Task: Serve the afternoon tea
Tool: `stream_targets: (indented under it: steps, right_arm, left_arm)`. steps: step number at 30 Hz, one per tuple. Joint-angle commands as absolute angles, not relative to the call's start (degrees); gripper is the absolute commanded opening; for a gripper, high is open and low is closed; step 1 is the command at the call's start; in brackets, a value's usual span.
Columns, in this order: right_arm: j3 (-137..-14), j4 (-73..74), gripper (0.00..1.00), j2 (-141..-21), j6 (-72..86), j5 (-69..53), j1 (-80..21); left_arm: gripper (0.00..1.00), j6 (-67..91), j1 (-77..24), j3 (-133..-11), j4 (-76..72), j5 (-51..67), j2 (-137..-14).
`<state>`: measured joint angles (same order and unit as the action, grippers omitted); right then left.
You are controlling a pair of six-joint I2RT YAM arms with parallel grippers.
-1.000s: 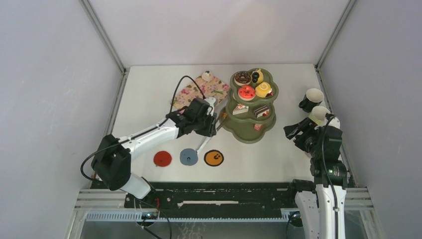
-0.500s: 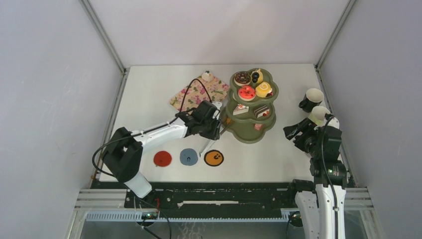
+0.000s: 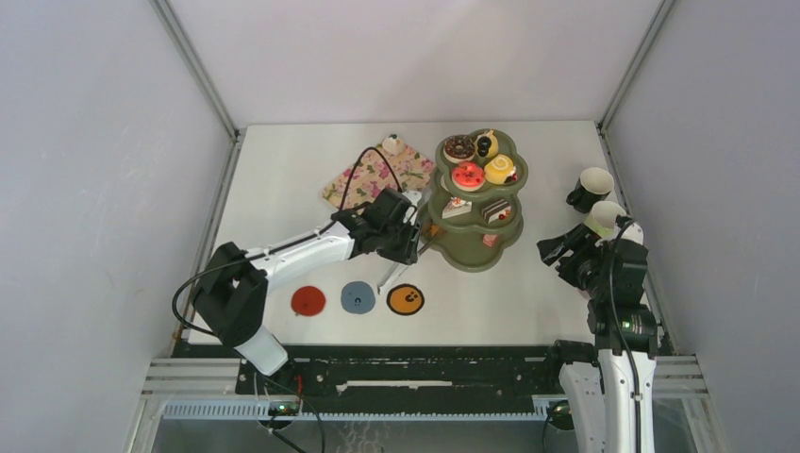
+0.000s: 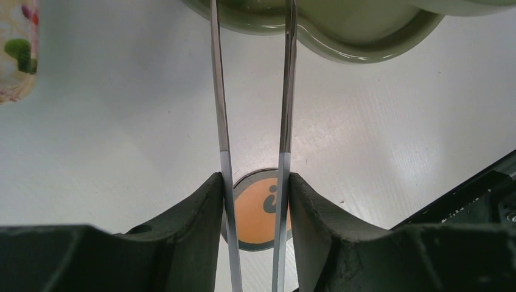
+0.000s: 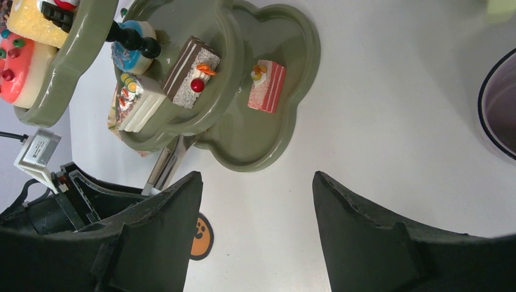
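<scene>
The afternoon tea's toy cakes (image 3: 467, 175) sat on the tiers of the olive-green stand (image 3: 469, 264), on the far half of the white table (image 3: 283, 189). The left gripper (image 4: 255, 185) clamped metal tongs (image 4: 222, 91) whose tips ran out of sight between the stand's two lower tiers, so whether they held anything could not be told. The right gripper (image 5: 255, 182) stood open and empty near two mugs (image 3: 594, 184), the nearer partly covered by its arm. Pale grey walls (image 3: 94, 142) enclosed the table, which also bore a floral tray (image 3: 377, 170) and three round coasters (image 3: 358, 296).
</scene>
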<state>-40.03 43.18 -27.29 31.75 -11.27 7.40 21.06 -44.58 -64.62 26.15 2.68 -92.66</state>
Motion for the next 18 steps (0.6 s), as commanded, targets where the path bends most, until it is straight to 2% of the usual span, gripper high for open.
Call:
stream_targets:
  steps: [1,7,18]
  right_arm:
    - [-39.7,42.1,0.75,-26.5,30.7,-11.7,7.2]
    - [-39.5,41.8,0.75,-26.5,30.7,-11.8,7.2]
    - [-38.4,41.2,0.75,-26.7,31.0,-12.3,7.2]
  left_arm:
    - [0.47,20.3,-44.9,-69.2,25.4,3.9,-88.9]
    - [0.48,20.3,-44.9,-70.2,26.0,3.1,-89.2]
    - [0.41,19.4,-44.5,-69.9,29.2,1.5,-83.9]
